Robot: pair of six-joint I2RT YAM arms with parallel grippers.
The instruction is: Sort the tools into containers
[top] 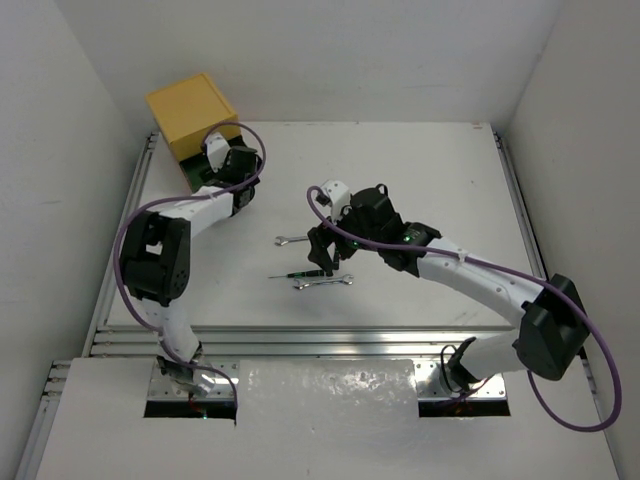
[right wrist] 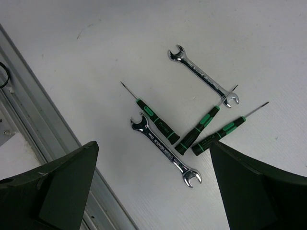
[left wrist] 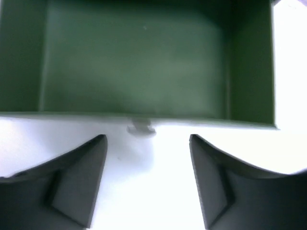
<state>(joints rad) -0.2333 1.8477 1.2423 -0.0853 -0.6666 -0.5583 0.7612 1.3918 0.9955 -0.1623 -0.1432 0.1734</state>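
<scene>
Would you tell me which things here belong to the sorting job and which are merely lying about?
Job: two open-end wrenches, three green-black screwdrivers, open green drawer, yellow box.
Not the job: aluminium rail, purple cable.

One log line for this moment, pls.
left jaws open at green drawer, nothing seen inside | right jaws open over two wrenches, three screwdrivers on table

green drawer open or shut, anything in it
Open: the left wrist view looks into the green drawer, bare floor and walls, nothing in the part shown.
</scene>
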